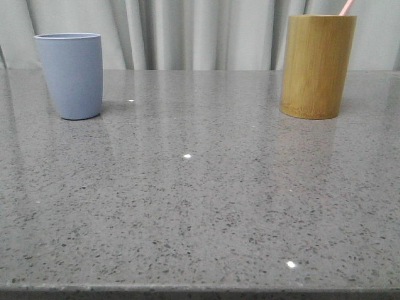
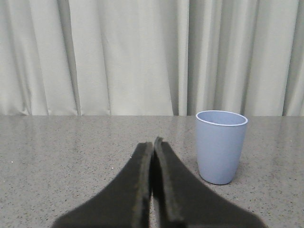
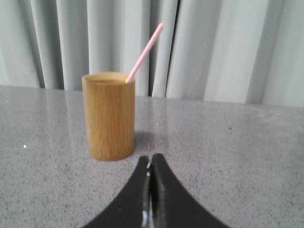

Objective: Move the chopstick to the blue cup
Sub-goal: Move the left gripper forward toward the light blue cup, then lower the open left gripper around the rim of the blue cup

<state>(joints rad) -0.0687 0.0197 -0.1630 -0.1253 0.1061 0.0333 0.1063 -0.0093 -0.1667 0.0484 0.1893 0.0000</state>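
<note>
The blue cup (image 1: 71, 75) stands upright and empty-looking at the back left of the table; it also shows in the left wrist view (image 2: 220, 145). A pale pink chopstick (image 3: 144, 53) leans out of the bamboo cylinder (image 3: 109, 115), which stands at the back right in the front view (image 1: 317, 65); only the stick's tip (image 1: 345, 7) shows there. My left gripper (image 2: 153, 142) is shut and empty, low over the table, short of the blue cup and beside it. My right gripper (image 3: 150, 158) is shut and empty, just short of the bamboo cylinder's base. Neither gripper shows in the front view.
The grey speckled table (image 1: 200, 200) runs back to a pale curtain (image 1: 200, 31) right behind the cups. The table's front edge (image 1: 200, 290) shows at the bottom of the front view.
</note>
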